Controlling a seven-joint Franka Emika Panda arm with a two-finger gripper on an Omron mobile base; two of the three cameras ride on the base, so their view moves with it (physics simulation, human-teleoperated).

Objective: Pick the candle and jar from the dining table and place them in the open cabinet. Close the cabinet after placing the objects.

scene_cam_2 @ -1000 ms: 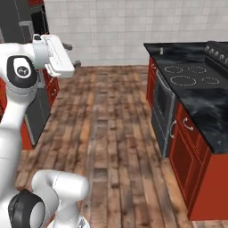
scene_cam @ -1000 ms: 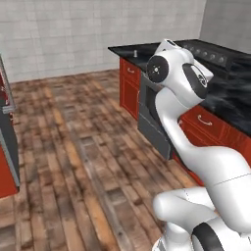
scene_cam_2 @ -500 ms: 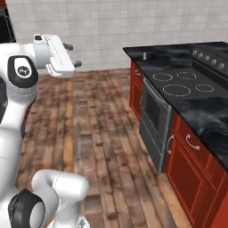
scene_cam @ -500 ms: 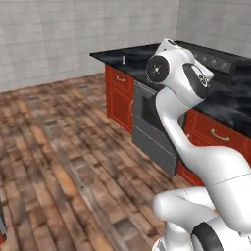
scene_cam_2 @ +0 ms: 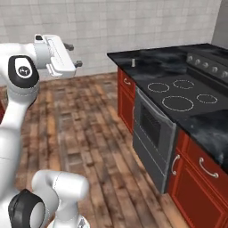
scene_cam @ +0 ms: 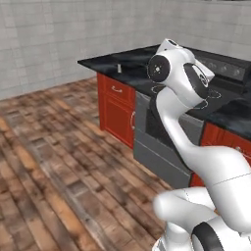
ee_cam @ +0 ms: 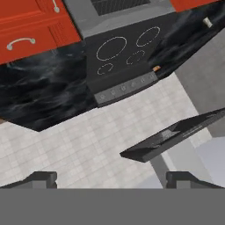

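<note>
The candle, the jar, the dining table and the cabinet are out of view. My gripper [scene_cam_2: 74,54] is held high at the left of the right base view, pointing right, open with nothing between its fingers. In the hand view its two dark fingertips [ee_cam: 41,178] stand far apart at the bottom, and the gripper [ee_cam: 114,180] looks at the stove and tiled wall, seen upside down.
A black marble counter [scene_cam: 127,61] with a black cooktop [scene_cam_2: 178,95] runs along the right, over an oven [scene_cam_2: 151,129] and red base cabinets [scene_cam: 115,105]. A small grey cylinder [scene_cam_2: 132,61] stands on the counter. Wooden floor [scene_cam: 49,162] lies open to the left.
The whole picture has shifted: the base has moved, so counter and stove slide leftward in both base views. The arm keeps its pose and the gripper stays open.
</note>
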